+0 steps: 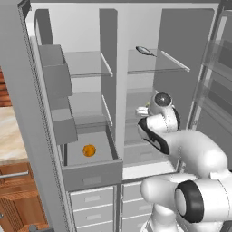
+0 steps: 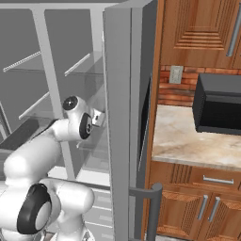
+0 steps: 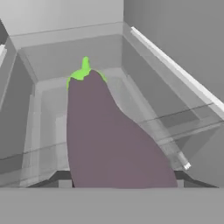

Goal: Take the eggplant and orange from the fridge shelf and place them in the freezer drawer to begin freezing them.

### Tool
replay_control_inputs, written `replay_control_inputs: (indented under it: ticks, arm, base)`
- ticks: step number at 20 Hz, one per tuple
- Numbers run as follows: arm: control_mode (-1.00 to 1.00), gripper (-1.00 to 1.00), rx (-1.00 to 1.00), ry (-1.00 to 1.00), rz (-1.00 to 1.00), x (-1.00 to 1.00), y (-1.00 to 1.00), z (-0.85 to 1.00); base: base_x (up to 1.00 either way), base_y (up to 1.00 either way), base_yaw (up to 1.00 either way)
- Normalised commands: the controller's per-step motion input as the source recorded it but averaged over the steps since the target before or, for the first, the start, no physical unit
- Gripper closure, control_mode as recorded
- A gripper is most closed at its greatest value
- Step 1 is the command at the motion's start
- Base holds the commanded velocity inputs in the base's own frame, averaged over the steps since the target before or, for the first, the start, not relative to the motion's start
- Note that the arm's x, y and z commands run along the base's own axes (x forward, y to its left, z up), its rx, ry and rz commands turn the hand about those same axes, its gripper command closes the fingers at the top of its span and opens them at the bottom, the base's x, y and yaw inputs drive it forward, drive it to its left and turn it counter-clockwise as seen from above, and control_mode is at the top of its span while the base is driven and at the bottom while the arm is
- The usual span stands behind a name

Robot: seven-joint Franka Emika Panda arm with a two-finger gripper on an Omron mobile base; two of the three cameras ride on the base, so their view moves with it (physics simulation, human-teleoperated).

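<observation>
The eggplant (image 3: 105, 135), dull purple with a green stem end pointing away, rises between my two fingertips in the hand view. My gripper (image 3: 122, 181) is shut on its near end, over a fridge shelf. From the left base view my hand (image 1: 142, 111) reaches into the right fridge compartment at mid height, mostly hidden behind my arm. The orange (image 1: 89, 150) lies inside the freezer drawer (image 1: 93, 174), which is pulled out at the lower left of the fridge.
A slim silvery pointed object (image 1: 145, 50) lies on the upper right shelf. The open left fridge door (image 1: 56, 77) carries grey bins. Pale drawers (image 1: 90, 204) sit below. To the right stand the other fridge door (image 2: 124, 117), a counter (image 2: 197, 136) and a dark microwave (image 2: 219, 103).
</observation>
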Motion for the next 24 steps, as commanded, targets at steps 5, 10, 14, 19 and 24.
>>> replay_control_inputs:
  ticks: [5,10,14,19,24]
  arm:
    - [-1.00,1.00,0.01,0.01,0.01,-1.00,0.25,0.96]
    - [-1.00,1.00,0.02,0.05,0.09,-1.00,0.15,1.00]
    - [-1.00,1.00,0.02,0.14,0.14,-1.00,0.11,1.00]
    - [-1.00,1.00,0.00,0.38,0.26,-0.65,0.16,0.56]
    - [-1.00,1.00,-0.01,0.10,0.24,-0.27,0.51,0.00]
  base:
    - [0.00,0.00,0.00]
    - [0.00,0.00,0.00]
    - [0.00,0.00,0.00]
    - [0.00,0.00,0.00]
    - [0.00,0.00,0.00]
